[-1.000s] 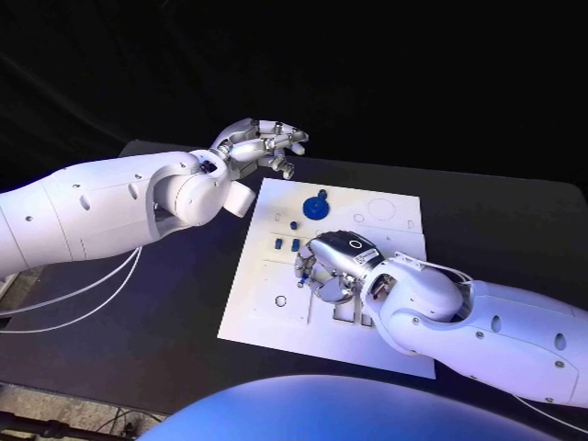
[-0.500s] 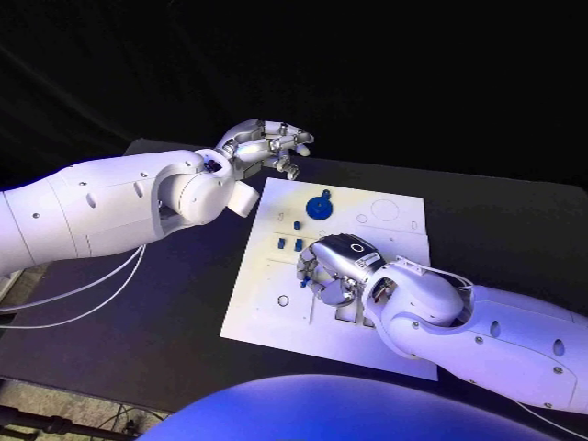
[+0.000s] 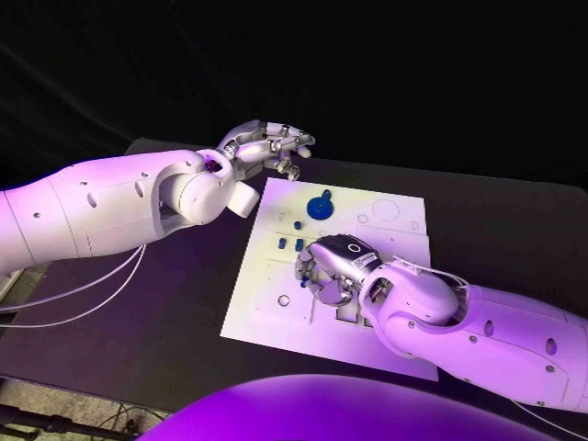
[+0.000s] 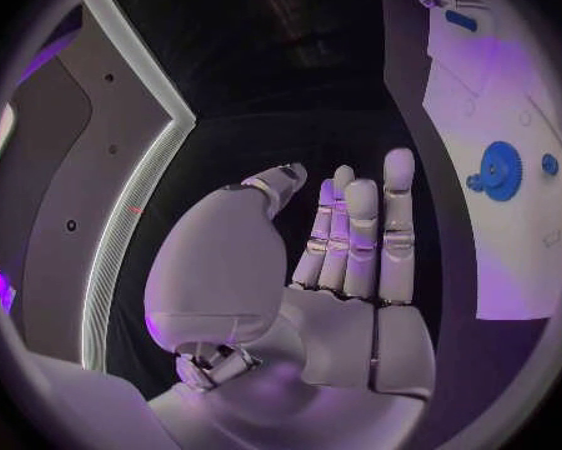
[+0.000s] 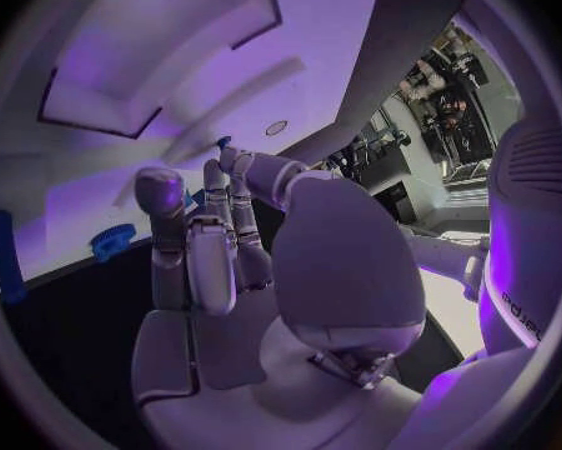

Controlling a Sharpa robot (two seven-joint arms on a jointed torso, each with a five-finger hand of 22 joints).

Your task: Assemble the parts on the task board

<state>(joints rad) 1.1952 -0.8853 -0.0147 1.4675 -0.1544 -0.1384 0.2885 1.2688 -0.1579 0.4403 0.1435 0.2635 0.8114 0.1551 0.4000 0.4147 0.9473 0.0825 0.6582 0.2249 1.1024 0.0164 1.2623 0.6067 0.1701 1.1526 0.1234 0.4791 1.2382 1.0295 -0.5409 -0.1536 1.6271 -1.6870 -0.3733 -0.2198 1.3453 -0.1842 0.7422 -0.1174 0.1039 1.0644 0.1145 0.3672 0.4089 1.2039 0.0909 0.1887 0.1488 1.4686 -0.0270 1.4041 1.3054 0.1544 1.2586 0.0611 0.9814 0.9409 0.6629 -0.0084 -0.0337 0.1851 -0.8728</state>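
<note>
Head view: blue gear (image 3: 317, 208) on task board (image 3: 276, 317)

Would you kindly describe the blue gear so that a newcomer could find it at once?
Start at the white task board in the middle of the black table. Near the board's far edge, beyond the right hand, lies the blue gear. It is a round, toothed disc, far larger than the small blue pieces nearer the hand.

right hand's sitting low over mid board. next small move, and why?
Probably a small opening of the right hand to let go of the small blue part at its fingertips. It hangs over the task board with fingers curled down, and it seems to hold that part. The blue gear is already seated; the left hand is raised off the board, holding nothing.
</note>
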